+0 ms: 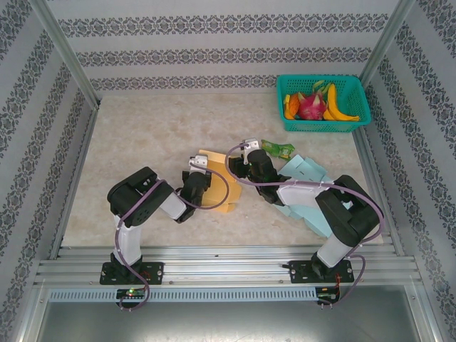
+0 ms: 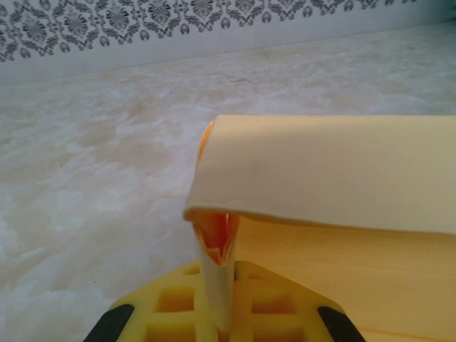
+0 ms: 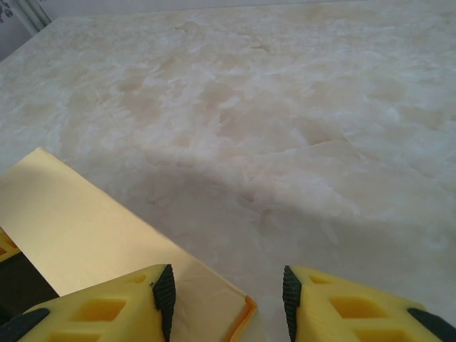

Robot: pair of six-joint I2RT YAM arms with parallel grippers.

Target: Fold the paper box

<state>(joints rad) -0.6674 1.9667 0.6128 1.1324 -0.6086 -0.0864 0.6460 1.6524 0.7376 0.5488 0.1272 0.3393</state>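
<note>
Two grippers at box (image 1: 216, 162) | box well apart from basket (image 1: 324, 127), near-left of it | left gripper (image 2: 224, 303) clamped on flap (image 2: 214, 281), likely holding fold upright | right gripper (image 3: 228, 292) jaws apart over box edge, likely poised to grip

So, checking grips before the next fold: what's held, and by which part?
The left gripper is shut on the paper box, pinching a thin flap at its edge. The right gripper is open, holding nothing.
</note>
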